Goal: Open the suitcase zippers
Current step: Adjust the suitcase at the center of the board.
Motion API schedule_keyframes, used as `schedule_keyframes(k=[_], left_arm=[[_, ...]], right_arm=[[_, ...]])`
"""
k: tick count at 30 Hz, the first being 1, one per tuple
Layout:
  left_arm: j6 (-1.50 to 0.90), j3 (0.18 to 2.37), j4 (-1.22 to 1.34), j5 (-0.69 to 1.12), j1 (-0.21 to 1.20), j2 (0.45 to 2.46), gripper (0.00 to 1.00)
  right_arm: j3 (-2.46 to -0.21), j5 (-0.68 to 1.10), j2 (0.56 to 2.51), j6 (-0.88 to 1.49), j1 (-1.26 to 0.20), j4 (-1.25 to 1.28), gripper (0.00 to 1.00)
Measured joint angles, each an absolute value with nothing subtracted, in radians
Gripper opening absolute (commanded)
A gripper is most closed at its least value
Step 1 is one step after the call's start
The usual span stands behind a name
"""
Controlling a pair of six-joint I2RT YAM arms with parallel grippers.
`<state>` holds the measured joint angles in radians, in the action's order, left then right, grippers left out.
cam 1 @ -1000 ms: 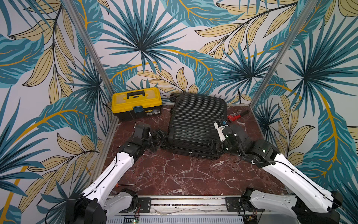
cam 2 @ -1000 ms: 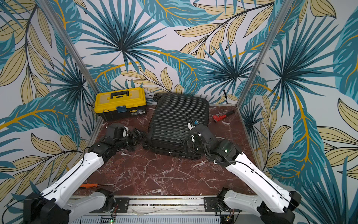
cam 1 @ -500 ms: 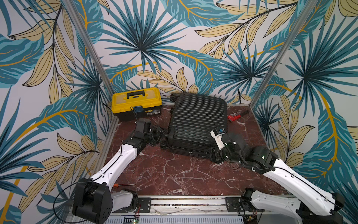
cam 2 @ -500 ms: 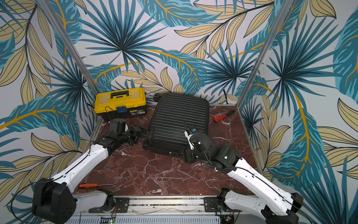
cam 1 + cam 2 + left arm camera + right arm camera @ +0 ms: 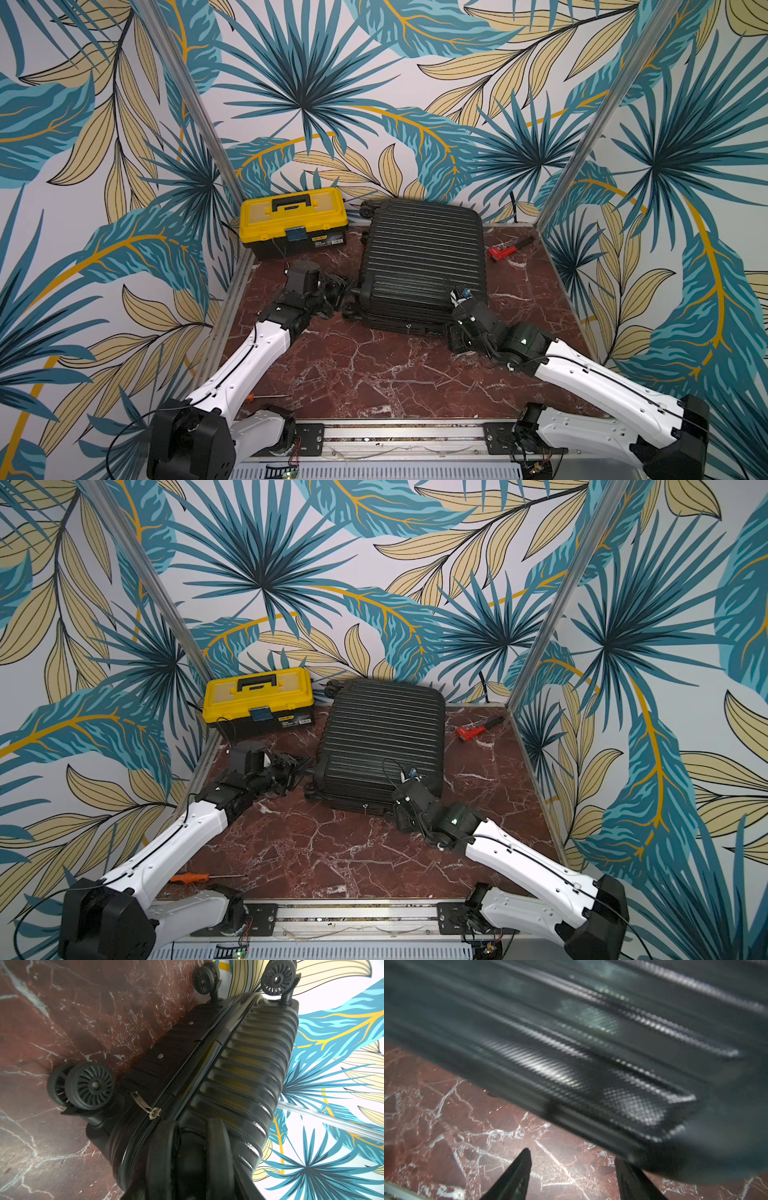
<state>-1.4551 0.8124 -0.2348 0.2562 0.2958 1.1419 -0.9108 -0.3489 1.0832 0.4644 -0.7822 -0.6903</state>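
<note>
The suitcase (image 5: pixel 422 257) lies flat and shut, far-middle on the table (image 5: pixel 353 374), probably so its edge zippers (image 5: pixel 141 1138) face the arms. The left gripper (image 5: pixel 340 286) crowds the near-left wheel; I can't tell its grip. The right gripper (image 5: pixel 572 1155) gapes, empty, at the near-right corner. The toolbox (image 5: pixel 291 220) label is unreadable.

Black ribbed hard-shell suitcase (image 5: pixel 420 266), lying flat and closed.
Just beside the yellow toolbox (image 5: pixel 293 220), apart from it, small black wheels (image 5: pixel 365 211) on the toolbox side, shell halves together. Thin black zippers (image 5: pixel 142 1136) along the edge seam; grey metal slider (image 5: pixel 155 1113) near one wheel, flat tab laid across the lower shell.
</note>
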Motion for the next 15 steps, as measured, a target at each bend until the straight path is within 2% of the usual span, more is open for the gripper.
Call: schedule_keyframes(k=[4,7,9,15], left_arm=[[-1.529,0.772,-0.233,0.149,0.392,1.076,0.23],[-1.576,0.762,-0.220,0.064,0.465,1.058,0.23],[-1.596,0.762,-0.215,0.020,0.496,1.060,0.23],[-1.627,0.762,-0.212,-0.075,0.550,1.063,0.23]], right_arm=[[-0.925,-0.336,1.137,0.415,-0.647,-0.611,0.67],[-0.934,-0.321,1.165,0.354,-0.599,-0.575,0.67],[-0.877,-0.292,1.126,0.305,-0.613,-0.488,0.69],[-0.475,-0.230,0.873,0.144,-0.753,-0.087,0.70]])
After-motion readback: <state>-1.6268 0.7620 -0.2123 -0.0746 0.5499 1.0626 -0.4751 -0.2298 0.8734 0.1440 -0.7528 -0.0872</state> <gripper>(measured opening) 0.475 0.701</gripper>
